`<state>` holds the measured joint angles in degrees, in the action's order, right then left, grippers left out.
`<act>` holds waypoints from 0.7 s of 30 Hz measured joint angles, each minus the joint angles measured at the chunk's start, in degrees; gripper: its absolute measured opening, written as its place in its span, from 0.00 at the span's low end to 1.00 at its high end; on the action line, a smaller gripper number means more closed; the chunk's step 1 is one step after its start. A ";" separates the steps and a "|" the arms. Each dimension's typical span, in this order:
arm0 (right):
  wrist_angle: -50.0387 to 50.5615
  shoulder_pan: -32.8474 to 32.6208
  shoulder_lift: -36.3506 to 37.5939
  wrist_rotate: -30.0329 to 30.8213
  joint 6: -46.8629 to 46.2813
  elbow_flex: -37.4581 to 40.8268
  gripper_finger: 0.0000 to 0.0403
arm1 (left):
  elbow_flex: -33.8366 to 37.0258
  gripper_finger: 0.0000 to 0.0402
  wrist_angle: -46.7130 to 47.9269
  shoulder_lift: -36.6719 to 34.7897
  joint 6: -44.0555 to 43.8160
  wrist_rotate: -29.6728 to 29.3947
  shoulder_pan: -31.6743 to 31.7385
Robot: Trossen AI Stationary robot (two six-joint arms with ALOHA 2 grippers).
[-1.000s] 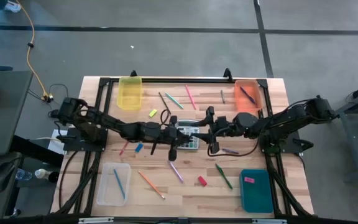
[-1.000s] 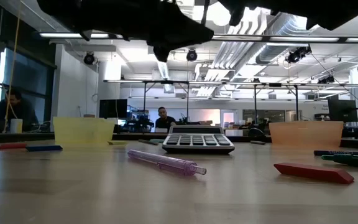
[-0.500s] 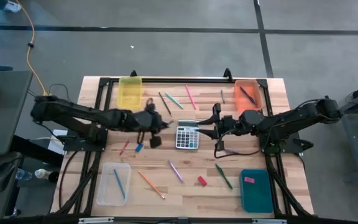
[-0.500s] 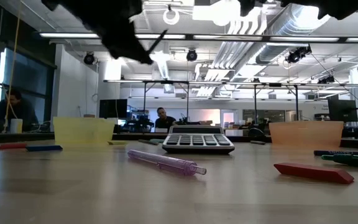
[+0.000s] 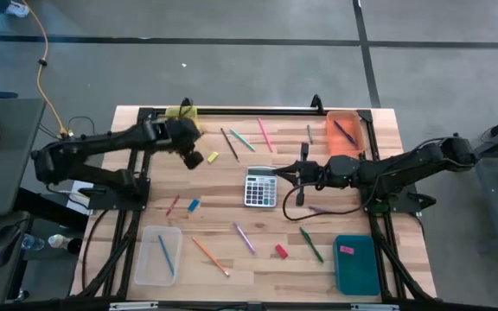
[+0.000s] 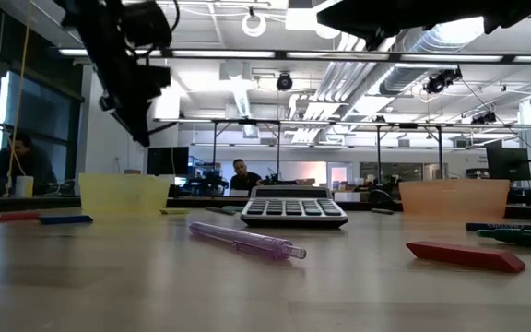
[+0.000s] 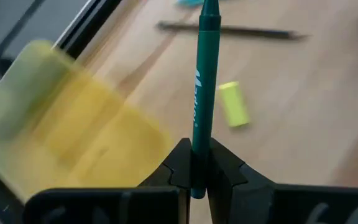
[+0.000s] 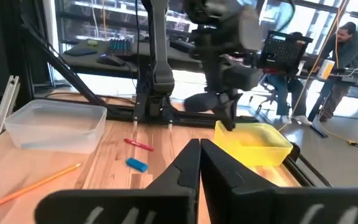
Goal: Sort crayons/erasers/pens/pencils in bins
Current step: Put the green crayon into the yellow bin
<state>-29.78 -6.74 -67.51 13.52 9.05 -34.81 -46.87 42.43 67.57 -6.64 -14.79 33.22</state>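
While you watch the upper left of the high view, these lines hold:

Left gripper (image 7: 197,177): you see its fingers clamped on a dark green pen (image 7: 202,93), which stands straight out between them; in the high view the gripper (image 5: 192,159) sits at upper left, just beside the yellow bin (image 5: 180,113).
Yellow bin: the arm covers most of it from above; the left wrist view shows it (image 7: 61,130) blurred, beside the pen's shaft.
Yellow eraser (image 5: 213,156): on the wood just right of the left gripper.
Right gripper (image 5: 289,174): right of centre, beside the calculator (image 5: 261,187); its fingers (image 8: 213,165) look pressed together, holding nothing.
Orange bin (image 5: 344,131): upper right, a purple pen inside.
Clear bin (image 5: 159,254): lower left, a blue pencil inside.
Teal bin (image 5: 356,264): lower right, a pink eraser inside.
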 joint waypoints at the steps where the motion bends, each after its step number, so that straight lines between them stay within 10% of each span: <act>1: -0.03 0.00 0.00 0.00 0.00 0.00 0.00 | -0.80 0.02 0.49 1.01 0.58 0.82 2.24; 21: 0.46 -0.02 0.00 -0.24 0.28 0.00 0.00 | -21.19 0.02 16.43 30.27 4.50 1.33 23.57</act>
<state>-29.32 -6.76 -67.51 13.28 9.33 -34.81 -68.05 58.86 97.84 -2.14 -13.46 56.79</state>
